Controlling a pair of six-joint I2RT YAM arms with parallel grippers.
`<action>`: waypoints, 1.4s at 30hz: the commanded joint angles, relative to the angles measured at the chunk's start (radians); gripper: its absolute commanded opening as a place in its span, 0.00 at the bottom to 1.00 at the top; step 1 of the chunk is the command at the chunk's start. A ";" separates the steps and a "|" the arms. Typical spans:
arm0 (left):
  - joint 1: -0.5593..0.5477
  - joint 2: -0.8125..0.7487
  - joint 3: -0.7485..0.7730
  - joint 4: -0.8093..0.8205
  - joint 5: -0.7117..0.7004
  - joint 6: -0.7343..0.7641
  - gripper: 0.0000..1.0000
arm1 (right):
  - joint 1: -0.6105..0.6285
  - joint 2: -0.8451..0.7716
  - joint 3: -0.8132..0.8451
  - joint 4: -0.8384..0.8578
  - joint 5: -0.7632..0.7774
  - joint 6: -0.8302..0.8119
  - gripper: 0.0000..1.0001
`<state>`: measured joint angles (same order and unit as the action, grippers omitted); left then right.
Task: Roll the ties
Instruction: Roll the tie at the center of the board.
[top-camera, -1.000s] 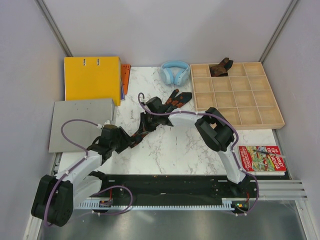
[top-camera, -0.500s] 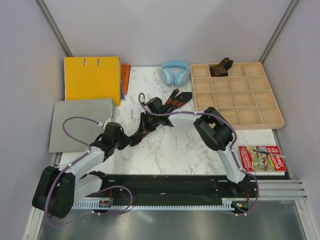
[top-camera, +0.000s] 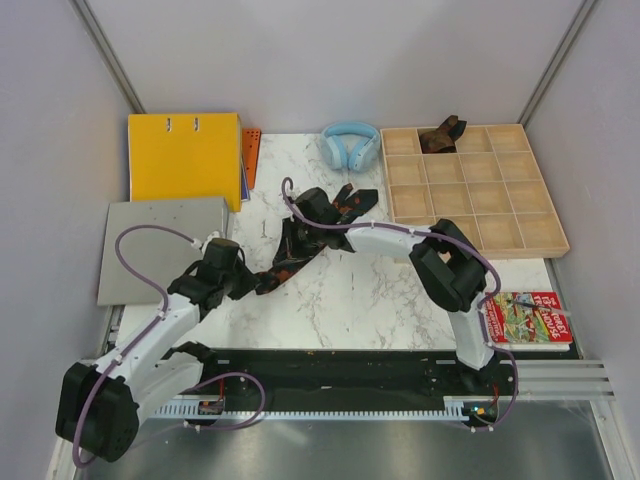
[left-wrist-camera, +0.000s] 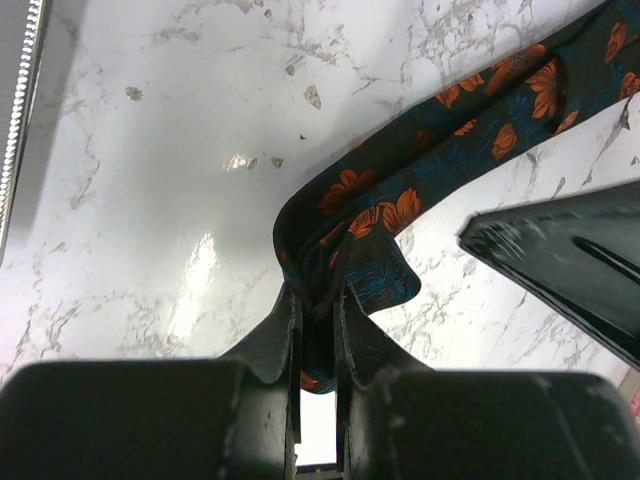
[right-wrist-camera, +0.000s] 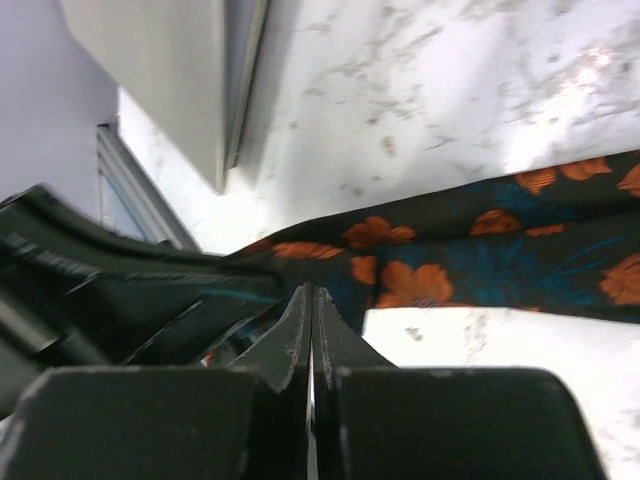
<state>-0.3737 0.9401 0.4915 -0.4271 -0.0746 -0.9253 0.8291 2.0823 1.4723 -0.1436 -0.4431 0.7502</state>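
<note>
The left fingers (left-wrist-camera: 283, 325) pinched the folded end of the flowered tie (top-camera: 285, 262), which ran slantwise over the desk (top-camera: 380, 300) toward the headphones (top-camera: 350, 145). The right fingers (right-wrist-camera: 295, 335) were pressed shut at its edge, partway along. Bare marble lay open between tie and tray (top-camera: 500, 232).
</note>
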 joint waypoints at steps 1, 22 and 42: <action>-0.007 -0.027 0.071 -0.150 0.006 0.040 0.02 | 0.059 -0.111 -0.035 0.030 0.053 0.034 0.00; -0.013 -0.035 0.235 -0.404 -0.016 0.060 0.02 | 0.228 -0.038 -0.167 0.220 0.103 0.172 0.00; -0.133 0.376 0.441 -0.397 -0.079 0.071 0.03 | 0.235 0.010 -0.210 0.297 0.080 0.218 0.00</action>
<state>-0.4747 1.2659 0.8230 -0.9230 -0.1574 -0.8402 1.0470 2.0758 1.2812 0.1150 -0.3405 0.9569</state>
